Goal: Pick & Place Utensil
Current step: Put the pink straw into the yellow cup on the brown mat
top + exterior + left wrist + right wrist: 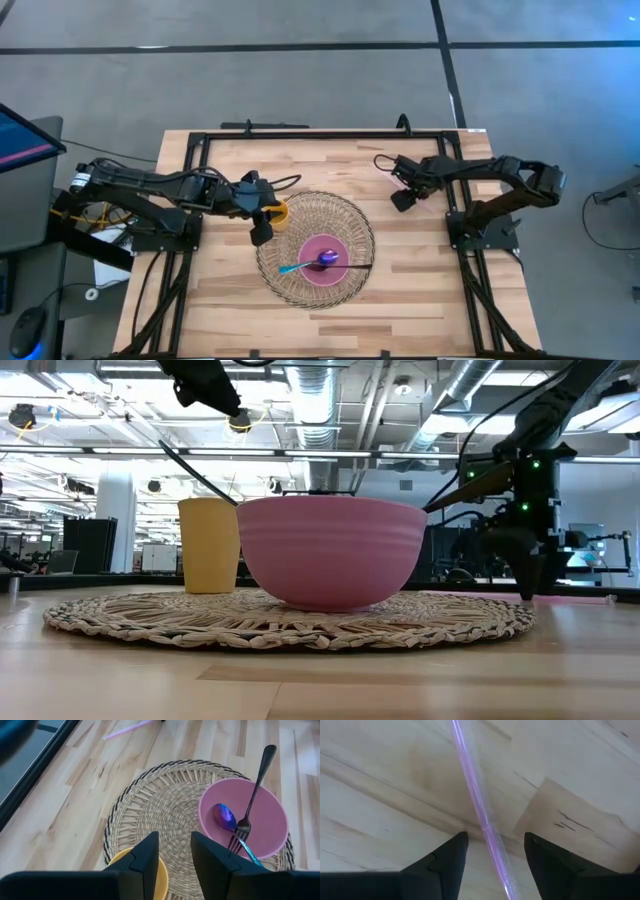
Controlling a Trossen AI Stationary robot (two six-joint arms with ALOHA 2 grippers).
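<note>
A pink bowl (325, 262) stands on a round woven mat (300, 215) and holds a blue-purple spoon (226, 816) and a dark fork (254, 795), whose handle leans on the bowl's rim. A yellow cup (280, 211) stands on the mat's left part. My left gripper (175, 852) hovers open just above the cup (160, 877), at the mat's left edge (262, 222). My right gripper (495, 842) is open at the table's far right (403, 197), pointing down. Its fingers stand on either side of a thin purple straw (472, 790) that lies flat on the wood.
A black metal frame (300, 134) runs round the table's edges. Bare wood (420, 280) lies between the mat and the right arm's base and along the near edge. The straw also shows past the mat's far side (127, 729).
</note>
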